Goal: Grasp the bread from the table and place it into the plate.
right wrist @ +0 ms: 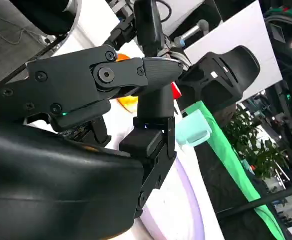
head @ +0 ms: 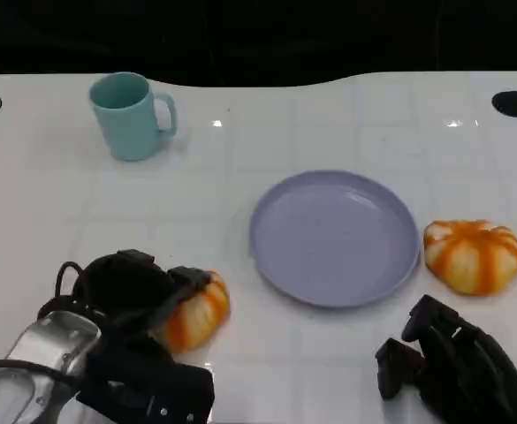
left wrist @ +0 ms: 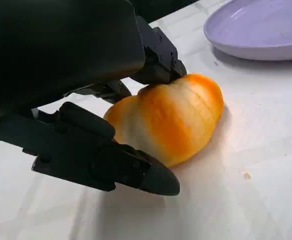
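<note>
An orange-and-cream bread roll (head: 198, 314) lies on the white table, left of the lilac plate (head: 333, 237). My left hand (head: 139, 296) is still open around it, with fingers over its top and near side. In the left wrist view one finger is at the crown of the bread (left wrist: 170, 117) and another runs along its lower flank; the bread still rests on the table, a short way from the plate (left wrist: 255, 30). A second, rounder bread (head: 472, 254) sits just right of the plate. My right hand (head: 457, 367) hovers near the table's front right, holding nothing, fingers loosely apart.
A teal mug (head: 130, 115) stands at the back left, handle to the right. The table's far edge runs along the back, with dark holes (head: 512, 103) at its corners. The right wrist view shows my right hand (right wrist: 111, 100) and an office chair (right wrist: 220, 75) beyond.
</note>
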Robot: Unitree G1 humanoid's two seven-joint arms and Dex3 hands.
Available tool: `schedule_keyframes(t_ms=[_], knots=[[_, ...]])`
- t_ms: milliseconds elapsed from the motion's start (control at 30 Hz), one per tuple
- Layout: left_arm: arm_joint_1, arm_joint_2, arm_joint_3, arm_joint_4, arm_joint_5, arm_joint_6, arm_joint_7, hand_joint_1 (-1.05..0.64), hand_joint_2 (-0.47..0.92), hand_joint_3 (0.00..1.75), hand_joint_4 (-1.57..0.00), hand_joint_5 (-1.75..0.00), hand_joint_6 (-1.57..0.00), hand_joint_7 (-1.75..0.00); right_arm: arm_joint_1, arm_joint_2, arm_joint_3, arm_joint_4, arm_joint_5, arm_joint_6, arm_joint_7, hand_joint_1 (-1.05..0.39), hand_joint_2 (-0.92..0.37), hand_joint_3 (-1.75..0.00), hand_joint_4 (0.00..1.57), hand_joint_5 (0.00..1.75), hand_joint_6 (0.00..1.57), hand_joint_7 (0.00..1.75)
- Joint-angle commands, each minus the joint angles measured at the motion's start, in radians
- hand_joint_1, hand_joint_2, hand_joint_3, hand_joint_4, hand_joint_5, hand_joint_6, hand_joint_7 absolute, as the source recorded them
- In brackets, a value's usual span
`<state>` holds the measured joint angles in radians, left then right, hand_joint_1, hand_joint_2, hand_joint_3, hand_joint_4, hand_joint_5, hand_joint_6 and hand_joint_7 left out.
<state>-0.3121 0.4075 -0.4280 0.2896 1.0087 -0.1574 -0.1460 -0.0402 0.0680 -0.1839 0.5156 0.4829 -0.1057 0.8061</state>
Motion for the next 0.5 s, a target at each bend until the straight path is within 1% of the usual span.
schedule_keyframes(t_ms=[33, 67, 100, 133, 167, 200, 233, 267, 300, 333, 433, 500], knots=[[-0.013, 0.012, -0.016, 0.123, -0.059, -0.068, 0.102, -0.35, 0.92, 0.07, -0.65, -0.91, -0.72, -0.06, 0.012, -0.013, -0.006, -0.022, 0.012, 0.016, -0.005, -0.56, -0.92, -0.21, 0.78, 1.67, 0.69, 1.39], [-0.022, 0.011, -0.019, 0.16, -0.066, -0.1, 0.165, -0.33, 0.92, 0.21, -0.71, -1.04, -0.87, -0.08, 0.012, -0.014, -0.006, -0.026, 0.011, 0.019, -0.007, -0.57, -0.92, -0.21, 0.78, 1.67, 0.69, 1.39], [-0.033, 0.012, -0.026, 0.198, -0.066, -0.132, 0.231, -0.3, 0.92, 0.31, -0.84, -1.15, -1.07, -0.14, 0.012, -0.016, -0.007, -0.027, 0.01, 0.02, -0.007, -0.57, -0.92, -0.21, 0.78, 1.67, 0.69, 1.39], [-0.047, 0.011, -0.036, 0.241, -0.061, -0.164, 0.305, -0.28, 0.92, 0.36, -0.92, -1.32, -1.22, -0.22, 0.01, -0.018, -0.008, -0.027, 0.01, 0.02, -0.005, -0.56, -0.92, -0.22, 0.78, 1.68, 0.69, 1.4], [-0.058, 0.01, -0.042, 0.282, -0.063, -0.195, 0.365, -0.28, 0.91, 0.38, -0.91, -1.52, -1.21, -0.44, 0.009, -0.018, -0.009, -0.026, 0.01, 0.018, -0.004, -0.56, -0.92, -0.22, 0.78, 1.68, 0.69, 1.4], [-0.071, 0.006, -0.048, 0.326, -0.067, -0.219, 0.415, -0.27, 0.88, 0.49, -0.91, -1.65, -1.02, -1.04, 0.008, -0.019, -0.01, -0.027, 0.009, 0.017, -0.005, -0.56, -0.92, -0.23, 0.78, 1.69, 0.69, 1.4], [-0.084, 0.002, -0.054, 0.367, -0.069, -0.238, 0.461, -0.26, 0.82, 0.65, -0.91, -1.7, -0.9, -1.38, 0.007, -0.021, -0.01, -0.027, 0.007, 0.014, -0.006, -0.56, -0.92, -0.23, 0.78, 1.7, 0.69, 1.41], [-0.097, -0.001, -0.062, 0.401, -0.068, -0.251, 0.496, -0.26, 0.76, 0.78, -0.91, -1.72, -0.84, -1.56, 0.007, -0.022, -0.009, -0.029, 0.004, 0.012, -0.008, -0.57, -0.92, -0.24, 0.78, 1.71, 0.69, 1.42], [-0.11, -0.002, -0.069, 0.434, -0.067, -0.266, 0.537, -0.26, 0.72, 0.88, -0.9, -1.74, -0.78, -1.67, 0.009, -0.022, -0.009, -0.034, 0.004, 0.017, -0.012, -0.57, -0.92, -0.24, 0.78, 1.72, 0.69, 1.43], [-0.12, -0.003, -0.077, 0.46, -0.066, -0.279, 0.57, -0.26, 0.71, 0.92, -0.89, -1.74, -0.76, -1.71, 0.01, -0.022, -0.009, -0.039, 0.005, 0.023, -0.016, -0.57, -0.92, -0.24, 0.78, 1.72, 0.69, 1.43], [-0.141, -0.004, -0.094, 0.507, -0.058, -0.308, 0.675, -0.26, 0.68, 0.97, -0.89, -1.75, -0.74, -1.74, 0.009, -0.023, -0.008, -0.037, 0.01, 0.029, -0.01, -0.56, -0.92, -0.24, 0.77, 1.73, 0.68, 1.43], [-0.146, -0.004, -0.099, 0.517, -0.064, -0.318, 0.713, -0.26, 0.67, 0.98, -0.89, -1.75, -0.74, -1.75, 0.008, -0.023, -0.008, -0.031, 0.006, 0.025, -0.012, -0.57, -0.92, -0.23, 0.77, 1.73, 0.69, 1.43]])
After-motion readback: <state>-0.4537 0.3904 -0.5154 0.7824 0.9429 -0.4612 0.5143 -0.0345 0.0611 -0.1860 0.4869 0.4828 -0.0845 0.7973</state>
